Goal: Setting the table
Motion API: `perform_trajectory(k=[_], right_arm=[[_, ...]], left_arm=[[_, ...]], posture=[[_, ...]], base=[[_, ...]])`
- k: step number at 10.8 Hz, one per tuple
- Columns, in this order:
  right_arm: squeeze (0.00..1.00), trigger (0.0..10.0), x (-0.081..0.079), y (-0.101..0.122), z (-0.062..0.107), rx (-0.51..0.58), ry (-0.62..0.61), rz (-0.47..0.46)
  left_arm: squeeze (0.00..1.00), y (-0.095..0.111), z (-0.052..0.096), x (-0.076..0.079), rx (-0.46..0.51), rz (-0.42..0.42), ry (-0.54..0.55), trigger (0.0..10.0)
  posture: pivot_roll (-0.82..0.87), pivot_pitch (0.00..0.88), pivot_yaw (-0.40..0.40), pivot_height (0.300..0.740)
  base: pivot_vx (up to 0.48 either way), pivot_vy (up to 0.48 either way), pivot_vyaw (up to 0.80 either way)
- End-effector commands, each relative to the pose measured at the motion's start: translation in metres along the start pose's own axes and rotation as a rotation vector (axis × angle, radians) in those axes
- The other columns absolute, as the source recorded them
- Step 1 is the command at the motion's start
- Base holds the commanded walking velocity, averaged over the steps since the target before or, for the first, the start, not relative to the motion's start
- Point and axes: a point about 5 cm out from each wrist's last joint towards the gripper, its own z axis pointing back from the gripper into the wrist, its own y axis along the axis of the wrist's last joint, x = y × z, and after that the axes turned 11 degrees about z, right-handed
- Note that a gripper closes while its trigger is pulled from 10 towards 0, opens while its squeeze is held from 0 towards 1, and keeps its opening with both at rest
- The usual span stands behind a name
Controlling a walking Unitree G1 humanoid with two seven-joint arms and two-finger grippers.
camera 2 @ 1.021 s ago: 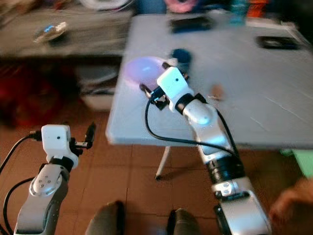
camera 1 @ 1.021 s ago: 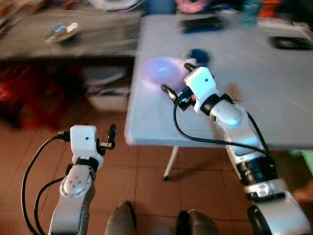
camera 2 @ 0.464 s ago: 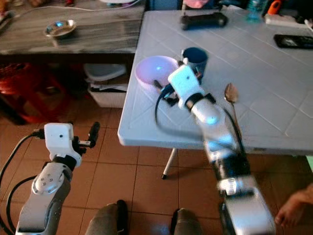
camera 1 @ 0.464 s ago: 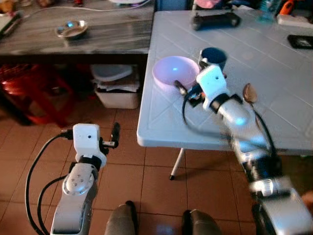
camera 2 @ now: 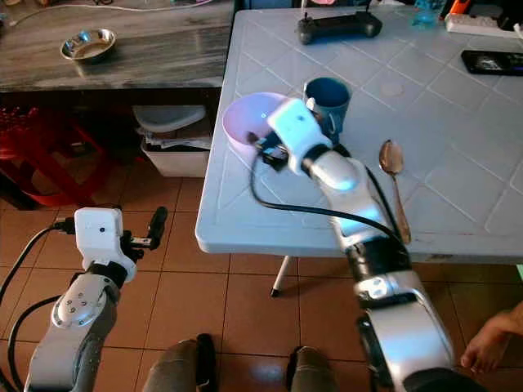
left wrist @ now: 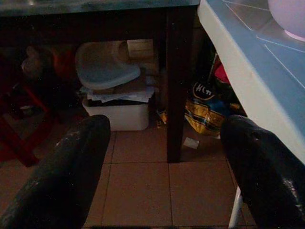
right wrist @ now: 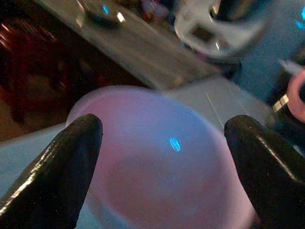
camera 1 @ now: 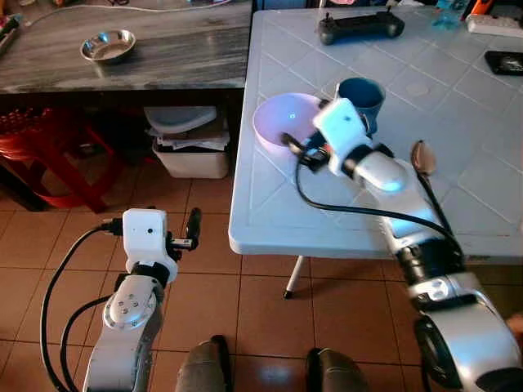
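**A:** Right wrist view has the right gripper (right wrist: 162,157) with its fingers (right wrist: 52,176) spread wide and the pink bowl (right wrist: 162,167) sitting right between them. Not clamped on anything yet, far as I can see.

**B:** Yeah, and half a second ago that wrist was further back toward the spoon (camera 2: 391,159). Now it's swung in over the bowl, so I'd guess a grab is coming.

**A:** Left gripper (camera 1: 194,224) just hangs low over the floor tiles, jaws apart, nothing in them.

**B:** Right arm reaches over the white table (camera 1: 270,220), elbow bent. Bowl's near the table's left edge, blue cup (camera 2: 328,98) just beside it. Further back there's a black controller (camera 1: 359,27).
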Motion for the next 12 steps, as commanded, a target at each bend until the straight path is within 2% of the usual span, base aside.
perform_trajectory(k=[1,3,5,7,8,11,12], right_arm=[[0.0,10.0,-0.001,0.013,-0.004,0.068,0.028,0.028],[0.0,10.0,-0.004,0.02,-0.003,0.116,0.052,0.033],[0.0,10.0,-0.016,0.017,0.001,0.109,0.186,-0.003],[0.0,10.0,-0.023,0.001,0.006,0.018,0.316,0.019],[0.0,10.0,-0.025,-0.002,0.006,-0.002,0.343,0.032],[0.0,10.0,-0.028,-0.009,0.005,-0.049,0.415,0.164],[0.0,0.7,-0.029,-0.008,0.001,-0.053,0.426,0.237]], left_arm=[[0.0,0.003,0.003,-0.005,0.001,-0.014,0.02,10.0],[0.0,0.004,0.002,-0.005,0.008,-0.011,0.023,10.0],[0.0,0.001,0.003,-0.004,-0.003,-0.013,0.023,10.0],[0.0,0.0,0.002,-0.002,-0.012,-0.01,0.018,10.0],[0.0,-0.001,0.002,-0.002,-0.016,-0.01,0.017,10.0],[0.0,-0.006,0.003,0.0,-0.033,-0.002,0.012,10.0],[0.0,-0.007,0.003,0.002,-0.041,0.001,0.007,10.0]], posture=[[0.01,0.158,0.057,0.74],[0.01,0.156,0.056,0.74],[0.0,0.156,0.055,0.74],[0.0,0.157,0.051,0.74],[0.0,0.158,0.05,0.74],[-0.01,0.161,0.047,0.74],[-0.02,0.161,0.046,0.74]], base=[[0.0,0.0,0.0],[0.0,0.0,0.0],[0.0,0.0,0.0],[0.0,0.0,0.0],[0.0,0.0,0.0],[0.0,0.0,0.0],[0.0,0.0,0.0]])
